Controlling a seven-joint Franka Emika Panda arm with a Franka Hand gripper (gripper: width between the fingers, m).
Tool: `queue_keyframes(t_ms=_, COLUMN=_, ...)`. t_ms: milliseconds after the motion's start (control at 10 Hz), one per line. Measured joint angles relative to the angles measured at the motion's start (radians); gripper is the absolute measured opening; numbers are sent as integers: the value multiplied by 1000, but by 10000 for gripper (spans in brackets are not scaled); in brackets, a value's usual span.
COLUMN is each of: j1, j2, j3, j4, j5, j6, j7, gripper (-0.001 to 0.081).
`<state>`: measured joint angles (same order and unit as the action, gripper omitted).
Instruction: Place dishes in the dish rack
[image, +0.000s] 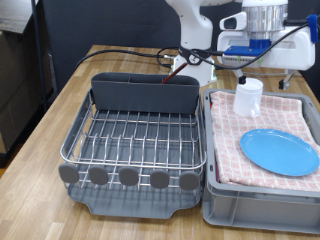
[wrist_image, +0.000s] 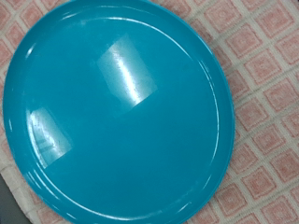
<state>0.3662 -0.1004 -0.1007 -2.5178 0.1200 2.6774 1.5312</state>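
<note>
Plate (wrist_image: 117, 107) gleams glossy and smooth, plastic by the look, on a matt checked cloth (wrist_image: 266, 89); shiny wire rack (image: 140, 135), matt grey plastic tray (image: 135, 205), wood-grain table (image: 45, 130).

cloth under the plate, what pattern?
Red-and-white checks on the cloth, clearest in the wrist view, beneath the blue plate.

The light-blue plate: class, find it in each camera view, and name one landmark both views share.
Exterior view: the light-blue plate lies at the lower right, on the red-checked cloth.
Wrist view: the plate fills most of the picture.
Shared landmark: the red-checked cloth under the plate.
</note>
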Motion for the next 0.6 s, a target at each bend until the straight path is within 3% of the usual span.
queue_keyframes(t_ms=200, j1=9, j2=43, j3=0, j4=-22, j5=71, j6=84, j7=-53, gripper=803)
queue_keyframes(t_ms=300, j1=8, j2=43, j3=0, j4=-21, j5=66, j6=77, j7=-51, gripper=803)
queue_keyframes(t_ms=400, j1=10, j2=44, j3=0, j4=-22, j5=122, j6=76, j7=-96, gripper=803)
queue_keyframes(t_ms=600, j1=18, j2=68, j3=1, j4=-31, j5=347, j6=118, j7=-307, gripper=803)
